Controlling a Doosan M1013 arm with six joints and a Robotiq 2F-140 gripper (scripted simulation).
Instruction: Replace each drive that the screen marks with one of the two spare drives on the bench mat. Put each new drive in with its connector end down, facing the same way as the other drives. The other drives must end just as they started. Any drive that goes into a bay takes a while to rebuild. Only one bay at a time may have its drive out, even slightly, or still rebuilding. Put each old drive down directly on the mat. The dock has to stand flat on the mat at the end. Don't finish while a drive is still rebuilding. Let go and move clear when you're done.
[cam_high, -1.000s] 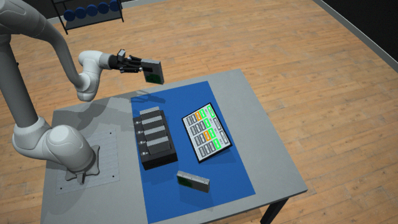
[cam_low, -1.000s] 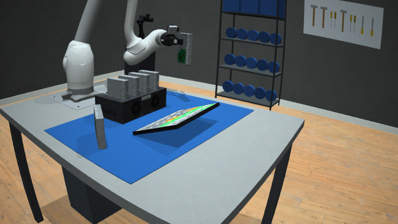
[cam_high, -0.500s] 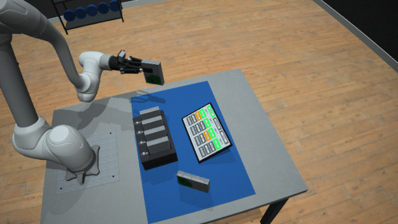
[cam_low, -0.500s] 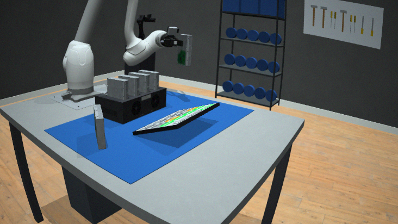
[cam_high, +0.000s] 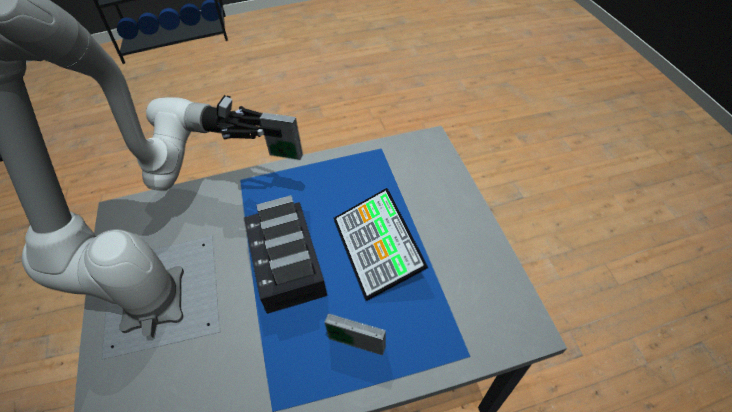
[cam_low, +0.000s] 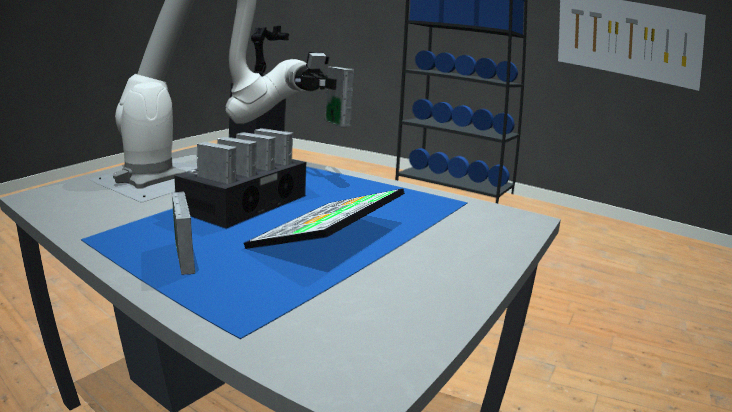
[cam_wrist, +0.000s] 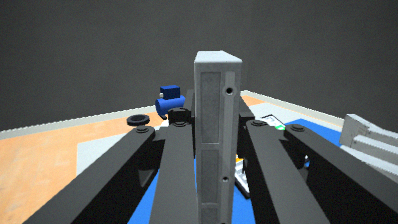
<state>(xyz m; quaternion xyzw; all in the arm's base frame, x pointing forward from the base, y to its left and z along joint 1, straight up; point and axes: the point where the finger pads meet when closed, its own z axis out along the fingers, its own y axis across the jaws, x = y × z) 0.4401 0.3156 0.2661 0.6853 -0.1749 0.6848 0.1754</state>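
My gripper (cam_high: 272, 133) (cam_low: 333, 83) (cam_wrist: 211, 104) is shut on a grey drive (cam_high: 289, 130) (cam_low: 345, 97) (cam_wrist: 210, 107), held upright high beyond the mat's far edge, its green patch low. The black dock (cam_high: 297, 295) (cam_low: 212, 207) stands on the blue mat (cam_high: 425, 332) (cam_low: 245, 312) with several drives upright in a row. Another drive (cam_high: 358, 336) (cam_low: 185, 240) stands on a narrow side on the mat, near the dock's near end. The tilted screen (cam_high: 380, 244) (cam_low: 330, 220) shows four rows, each with green; the farthest and third rows also show orange. Its small text is unreadable.
The grey table (cam_high: 491, 286) (cam_low: 409, 291) surrounds the mat. The screen is beside the dock, on the side away from the arm base (cam_high: 138, 286) (cam_low: 145, 138). A shelf rack (cam_high: 174, 43) (cam_low: 455, 79) with blue round items stands beyond the table.
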